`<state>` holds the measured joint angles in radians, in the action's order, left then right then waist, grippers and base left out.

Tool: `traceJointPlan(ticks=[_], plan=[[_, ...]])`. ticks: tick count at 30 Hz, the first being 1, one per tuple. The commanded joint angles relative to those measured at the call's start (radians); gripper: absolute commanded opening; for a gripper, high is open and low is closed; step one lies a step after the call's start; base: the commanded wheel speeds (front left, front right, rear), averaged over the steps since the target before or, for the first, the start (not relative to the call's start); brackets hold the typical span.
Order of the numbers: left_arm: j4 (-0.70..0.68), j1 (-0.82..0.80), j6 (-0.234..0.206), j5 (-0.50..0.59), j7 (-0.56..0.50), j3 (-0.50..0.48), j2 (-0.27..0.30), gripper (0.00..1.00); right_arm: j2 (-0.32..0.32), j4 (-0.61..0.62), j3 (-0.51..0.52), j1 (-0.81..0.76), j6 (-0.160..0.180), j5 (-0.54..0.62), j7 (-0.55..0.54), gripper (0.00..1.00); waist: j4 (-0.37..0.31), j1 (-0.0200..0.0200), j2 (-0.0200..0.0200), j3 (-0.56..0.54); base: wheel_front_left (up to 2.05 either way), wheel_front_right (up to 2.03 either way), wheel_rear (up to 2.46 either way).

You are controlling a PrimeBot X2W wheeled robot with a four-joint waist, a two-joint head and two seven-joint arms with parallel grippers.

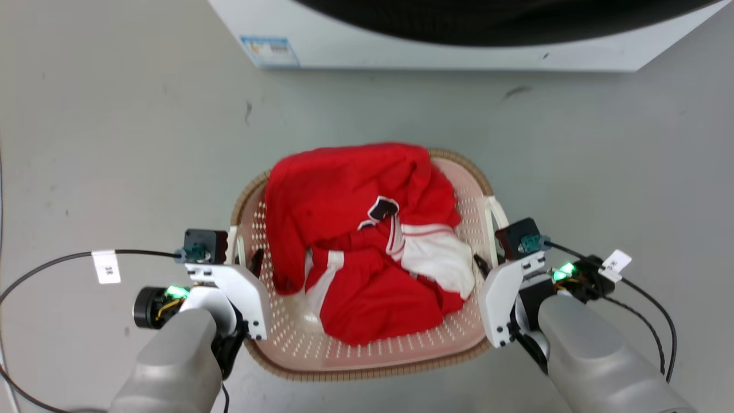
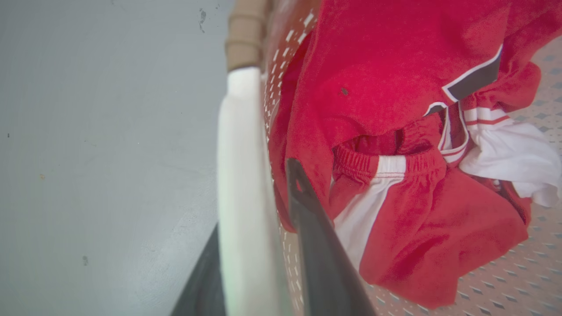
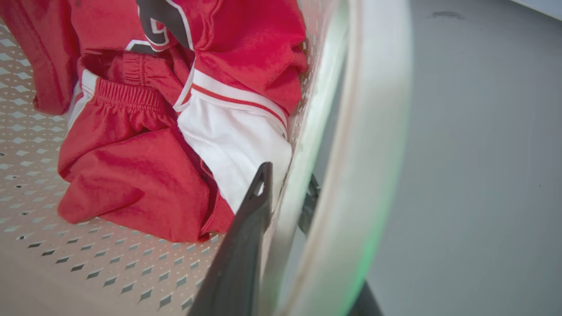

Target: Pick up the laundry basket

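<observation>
As left gripper (image 1: 243, 253) and right gripper (image 1: 488, 256) clamp laundry basket (image 1: 367, 374) at 9 and 3 o'clock, grasp looks set; next, level lift

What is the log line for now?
left gripper: shut on left handle | right gripper: shut on right handle | laundry basket: holds red clothes

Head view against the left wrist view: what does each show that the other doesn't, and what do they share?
Head view adds the washer, the right gripper and the whole laundry basket. Left wrist view adds a close look at the white handle between the fingers of the left gripper. Both share the red and white clothes and the grey floor.
</observation>
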<state>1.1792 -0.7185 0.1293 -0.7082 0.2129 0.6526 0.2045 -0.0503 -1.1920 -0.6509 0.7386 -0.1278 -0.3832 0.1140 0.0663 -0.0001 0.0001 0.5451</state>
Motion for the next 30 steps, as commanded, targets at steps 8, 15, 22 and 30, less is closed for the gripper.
traceJointPlan(ticks=[8, 15, 22, 30], plan=[[-0.003, 0.063, 0.002, -0.068, -0.096, 0.095, 0.004, 0.0, 0.002, 0.0, -0.076, -0.064, -0.005, -0.061, -0.069, 0.0, -0.061, 0.0001, -0.0001, -0.198, 0.0, 0.0, 0.0], [-0.012, 0.094, 0.002, -0.124, -0.171, 0.15, 0.012, 0.0, 0.002, -0.013, -0.122, -0.094, -0.005, -0.095, -0.121, 0.0, -0.088, 0.0001, -0.0001, -0.296, 0.0, 0.0, 0.0], [-0.018, 0.138, 0.002, -0.193, -0.249, 0.205, 0.021, 0.0, 0.001, -0.02, -0.175, -0.145, -0.005, -0.148, -0.18, 0.0, -0.113, 0.0001, -0.0001, -0.426, 0.0, 0.0, 0.0], [-0.023, 0.156, 0.004, -0.253, -0.348, 0.255, 0.018, 0.0, 0.001, -0.041, -0.216, -0.161, -0.005, -0.185, -0.231, 0.0, -0.115, 0.0001, -0.0001, -0.513, 0.0, 0.0, 0.0]])
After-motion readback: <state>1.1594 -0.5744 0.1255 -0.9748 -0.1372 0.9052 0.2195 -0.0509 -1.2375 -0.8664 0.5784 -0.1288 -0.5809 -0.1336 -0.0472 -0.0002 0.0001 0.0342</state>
